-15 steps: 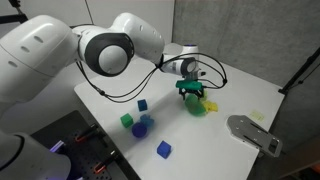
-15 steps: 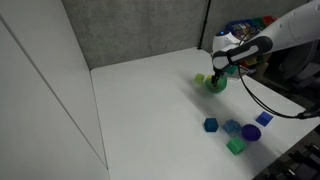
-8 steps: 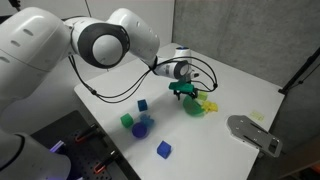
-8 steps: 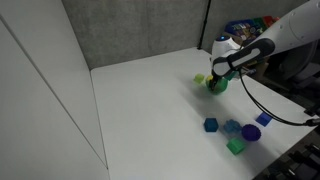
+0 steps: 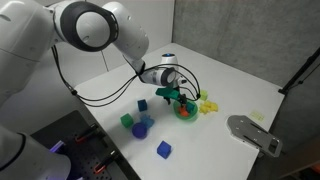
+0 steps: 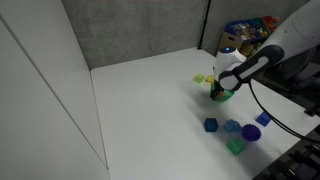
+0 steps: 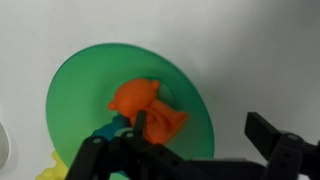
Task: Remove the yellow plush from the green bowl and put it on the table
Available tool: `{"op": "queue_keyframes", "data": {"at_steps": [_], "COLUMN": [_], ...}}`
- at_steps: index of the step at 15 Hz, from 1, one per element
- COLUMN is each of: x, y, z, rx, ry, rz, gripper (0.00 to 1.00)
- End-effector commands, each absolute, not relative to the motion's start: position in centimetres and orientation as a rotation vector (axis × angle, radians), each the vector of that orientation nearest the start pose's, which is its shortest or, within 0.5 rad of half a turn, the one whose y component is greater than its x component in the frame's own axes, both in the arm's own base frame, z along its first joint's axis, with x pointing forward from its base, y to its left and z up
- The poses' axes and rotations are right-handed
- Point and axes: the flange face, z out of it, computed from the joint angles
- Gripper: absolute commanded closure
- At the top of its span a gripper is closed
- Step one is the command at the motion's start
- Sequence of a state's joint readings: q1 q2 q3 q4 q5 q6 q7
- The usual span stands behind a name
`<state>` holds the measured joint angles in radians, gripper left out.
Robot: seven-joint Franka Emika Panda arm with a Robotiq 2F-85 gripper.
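The green bowl (image 5: 187,110) stands on the white table (image 5: 240,95); it also shows in the other exterior view (image 6: 220,96). In the wrist view the bowl (image 7: 85,85) holds a small orange-red item (image 7: 150,103). The yellow plush (image 5: 207,103) lies on the table just beside the bowl, outside it; it also shows in an exterior view (image 6: 203,77) and as a yellow sliver at the wrist view's lower left (image 7: 50,173). My gripper (image 5: 176,95) (image 6: 222,85) hovers low over the bowl, open and empty (image 7: 200,132), one finger (image 7: 140,125) above the orange-red item.
Several blue, green and purple blocks (image 5: 143,125) (image 6: 237,132) lie on the table towards its front edge. A grey device (image 5: 250,133) sits at the table's corner. A dark cable (image 5: 195,72) loops off the wrist. Grey panels stand behind the table.
The gripper has moved away from the yellow plush towards the blocks and lower. The bowl seems to have shifted the same way. The plush has stayed put on the table.
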<state>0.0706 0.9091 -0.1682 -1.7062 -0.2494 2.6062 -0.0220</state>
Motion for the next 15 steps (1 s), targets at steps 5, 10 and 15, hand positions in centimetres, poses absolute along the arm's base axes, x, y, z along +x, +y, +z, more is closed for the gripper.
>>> {"op": "queue_keyframes", "data": {"at_steps": [5,10,15], "x": [60.0,58.4,57.3], "y": [-2.0,-0.2,-0.2], "z": [9.4,10.8,12.6], "rx": [-3.285,-3.204,-3.172], "ry": [-0.326,-0.28,-0.234], "rz": [0.277,0.433,0.463], "gripper": [0.0,0.0,0.0]}}
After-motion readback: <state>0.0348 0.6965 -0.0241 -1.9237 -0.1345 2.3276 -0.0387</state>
